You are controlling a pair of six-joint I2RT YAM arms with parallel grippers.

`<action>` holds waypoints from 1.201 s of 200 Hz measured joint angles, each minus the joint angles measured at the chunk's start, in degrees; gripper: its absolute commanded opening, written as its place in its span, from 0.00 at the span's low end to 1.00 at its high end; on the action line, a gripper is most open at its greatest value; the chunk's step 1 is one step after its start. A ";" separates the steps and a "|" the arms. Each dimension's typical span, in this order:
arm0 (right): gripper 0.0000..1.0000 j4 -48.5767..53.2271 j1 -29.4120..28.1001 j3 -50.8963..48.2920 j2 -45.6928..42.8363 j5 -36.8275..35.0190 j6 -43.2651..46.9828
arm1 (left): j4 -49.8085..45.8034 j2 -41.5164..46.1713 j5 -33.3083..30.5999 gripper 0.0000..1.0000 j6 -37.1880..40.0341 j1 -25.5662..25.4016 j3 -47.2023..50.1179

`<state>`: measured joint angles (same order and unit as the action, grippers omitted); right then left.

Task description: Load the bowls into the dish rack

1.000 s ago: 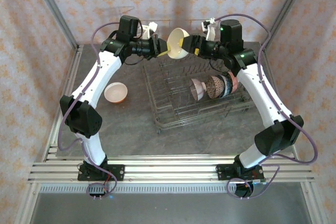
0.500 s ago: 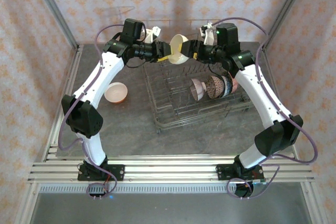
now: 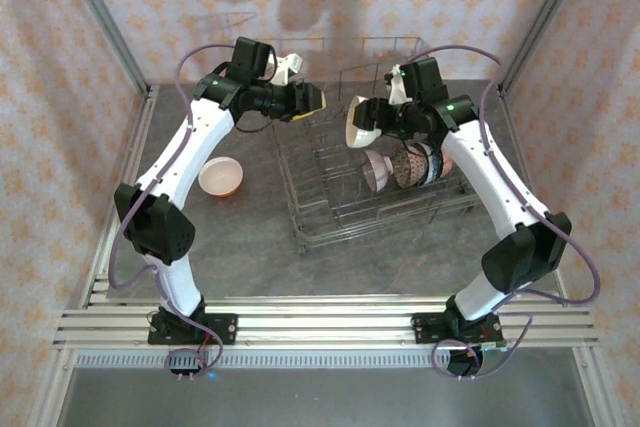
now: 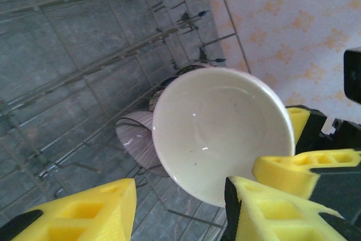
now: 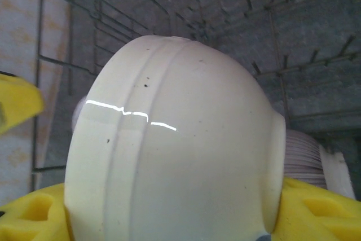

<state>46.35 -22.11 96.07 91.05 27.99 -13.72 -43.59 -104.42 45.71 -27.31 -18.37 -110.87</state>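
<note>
A cream bowl hangs over the back of the dish rack, with my right gripper holding it across from rim to foot. In the right wrist view the bowl's outside bulges between my right gripper's yellow fingers. My left gripper stands open just left of the bowl. The left wrist view looks into the bowl's hollow, beyond my left gripper, which has nothing between its fingers. Several bowls stand on edge in the rack, a purple-striped one in front. A pinkish bowl sits on the table.
The rack's tall wire sides rise behind the held bowl. Upright tines fill the rack's free left half. Patterned walls close off the back and both sides. A metal rail runs along the near edge.
The cream bowl, high between both grippers before, has come down and right toward the rack in my right gripper. My left gripper has let go.
</note>
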 measured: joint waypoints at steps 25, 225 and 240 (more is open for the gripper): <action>0.58 3.65 -2.40 1.14 1.07 -3.67 1.81 | -2.10 2.10 -2.78 0.46 1.44 0.22 0.07; 0.57 13.03 -15.02 2.73 5.27 -21.79 6.34 | -3.63 22.67 -13.70 0.47 3.48 6.82 18.69; 0.57 13.00 -15.10 2.73 5.62 -21.79 6.32 | -3.63 23.34 -13.73 0.47 3.50 6.95 19.54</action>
<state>59.35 -37.21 98.80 96.66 6.20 -7.40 -47.22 -81.08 31.99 -23.81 -11.42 -91.33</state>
